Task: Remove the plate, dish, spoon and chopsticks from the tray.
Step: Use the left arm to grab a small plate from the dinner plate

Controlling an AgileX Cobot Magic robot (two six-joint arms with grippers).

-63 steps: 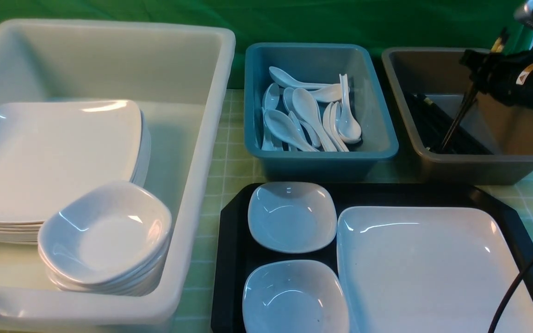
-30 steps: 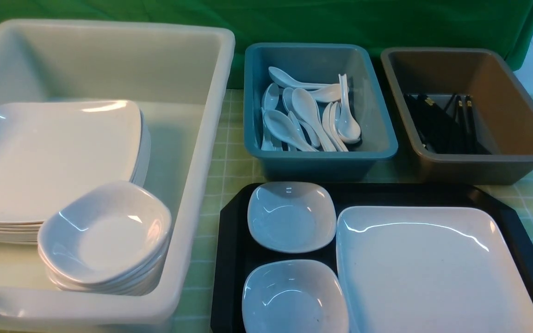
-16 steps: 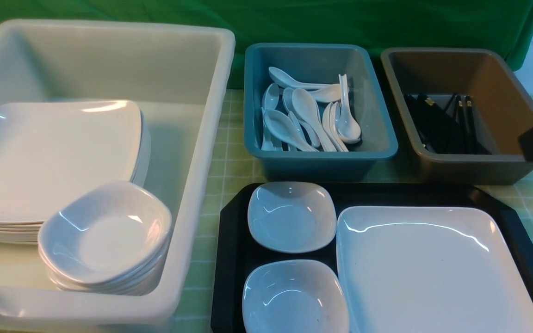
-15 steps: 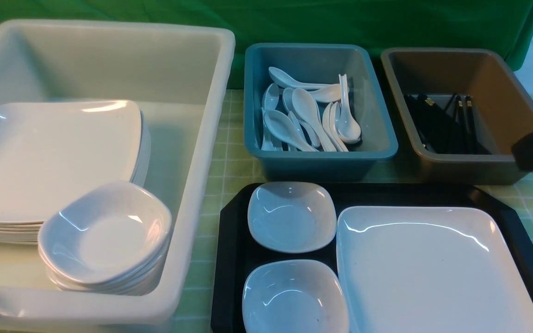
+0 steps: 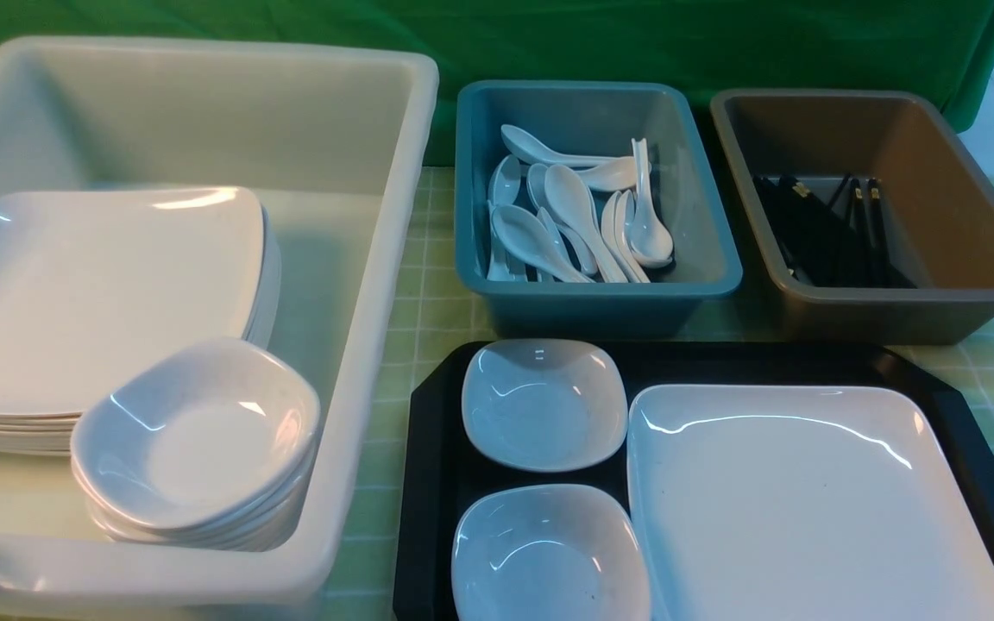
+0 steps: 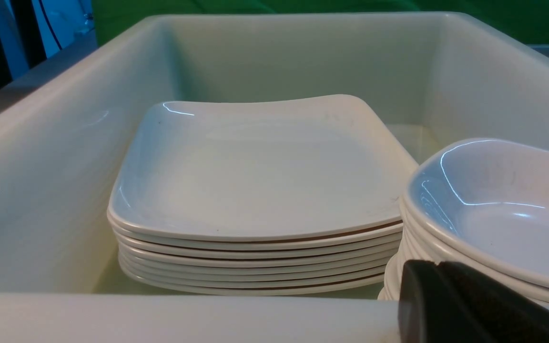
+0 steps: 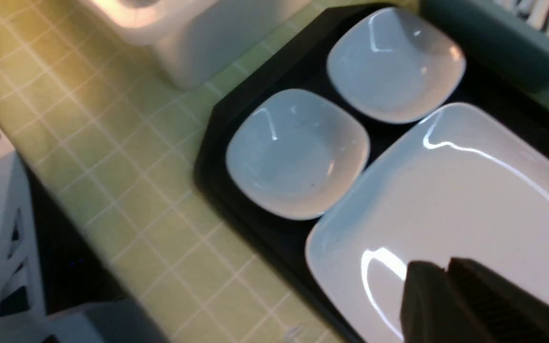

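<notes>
On the black cut-cornered tray [image 5: 432, 483], glossy squarish white plate [image 5: 808, 509]

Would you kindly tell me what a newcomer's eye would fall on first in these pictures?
The large white plate fills the right side of the black tray at the front, with two small white bowls on the tray's left side. Further left, a big white tub holds a stack of plates and a stack of bowls. Behind the tray, a teal tub holds spoons and a brown tub holds chopsticks.
</notes>
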